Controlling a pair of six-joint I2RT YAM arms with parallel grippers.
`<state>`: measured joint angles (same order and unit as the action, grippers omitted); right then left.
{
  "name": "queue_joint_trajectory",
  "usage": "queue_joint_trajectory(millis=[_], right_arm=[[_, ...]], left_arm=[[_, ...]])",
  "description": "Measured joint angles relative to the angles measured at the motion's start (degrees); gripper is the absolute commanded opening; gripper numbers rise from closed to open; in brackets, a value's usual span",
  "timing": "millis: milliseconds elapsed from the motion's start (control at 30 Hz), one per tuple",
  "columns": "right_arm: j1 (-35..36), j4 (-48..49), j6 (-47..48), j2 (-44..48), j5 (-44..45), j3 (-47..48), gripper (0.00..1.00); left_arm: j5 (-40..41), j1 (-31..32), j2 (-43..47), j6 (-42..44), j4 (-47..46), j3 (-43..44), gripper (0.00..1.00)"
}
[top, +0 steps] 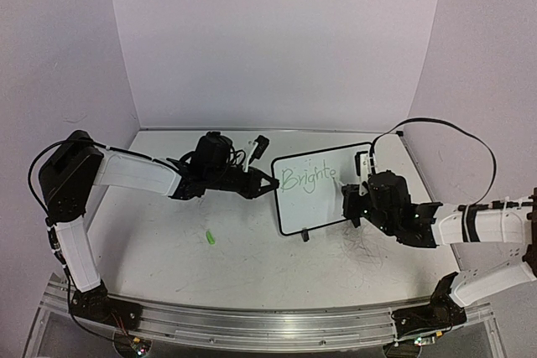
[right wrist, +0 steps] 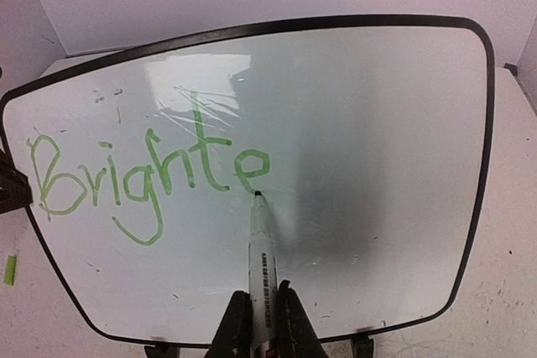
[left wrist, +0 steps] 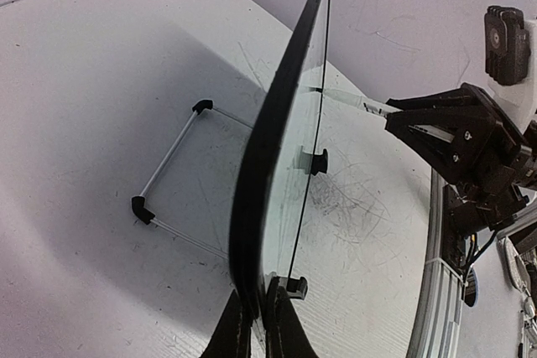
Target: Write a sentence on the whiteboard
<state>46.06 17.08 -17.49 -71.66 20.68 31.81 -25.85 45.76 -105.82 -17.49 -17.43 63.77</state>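
- Your whiteboard [top: 317, 207] stands propped up on edge at the table's [top: 252, 274] centre-right, between the two arms, writing face toward the R arm.
- L gripper [left wrist: 256, 324]: clamped tight on the board's black frame at its left edge. In the L wrist view you see the board edge-on, with both fingers pinching the rim.
- R gripper [right wrist: 262, 323]: closed around a marker [right wrist: 262, 249], fingers either side of the barrel, with the marker pointing up at the board.
- Marker tip is touching the board face, just below the last "e".
- The sentence [right wrist: 155, 178] so far reads "Brighte", in light-green handwriting on one line across the board's left half. The right half is bare, w/ glare above the letters.
- Behind the board, the L wrist view shows a wire stand [left wrist: 169, 155] w/ black corner pieces lying on the table.
- Small black feet [right wrist: 361, 345] sit under the bottom rim.
- A small green bit [top: 210, 237] lies on the table left of the board, well apart from both grippers. You can't tell what it is.
- Grey scratch scribbles mark the tabletop near the R arm.
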Motion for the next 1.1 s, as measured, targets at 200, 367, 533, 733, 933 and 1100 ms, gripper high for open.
queue_joint_trajectory(millis=[200,367,533,733,933,1100], right_arm=[[-0.09,-2.18,1.22,4.45,1.25,-0.09,0.00],[-0.84,-1.00,3.08,6.16,1.09,0.05,0.00],[-1.14,-0.39,4.54,3.90,0.88,0.07,0.00],[-1.39,0.87,5.61,3.79,0.86,0.07,0.00],[-1.75,2.09,6.15,2.33,0.81,0.71,0.00],[-2.05,2.66,6.70,1.78,0.66,1.22,0.00]], left_arm=[[-0.08,0.08,0.11,0.13,0.02,0.00,0.00],[-0.08,0.08,0.11,0.17,0.02,0.00,0.00],[-0.08,0.08,0.11,0.17,0.02,0.00,0.00],[-0.08,0.08,0.11,0.19,0.02,0.00,0.00],[-0.08,0.09,0.11,0.19,0.02,0.00,0.00],[-0.08,0.11,0.11,0.19,0.02,0.00,0.00]])
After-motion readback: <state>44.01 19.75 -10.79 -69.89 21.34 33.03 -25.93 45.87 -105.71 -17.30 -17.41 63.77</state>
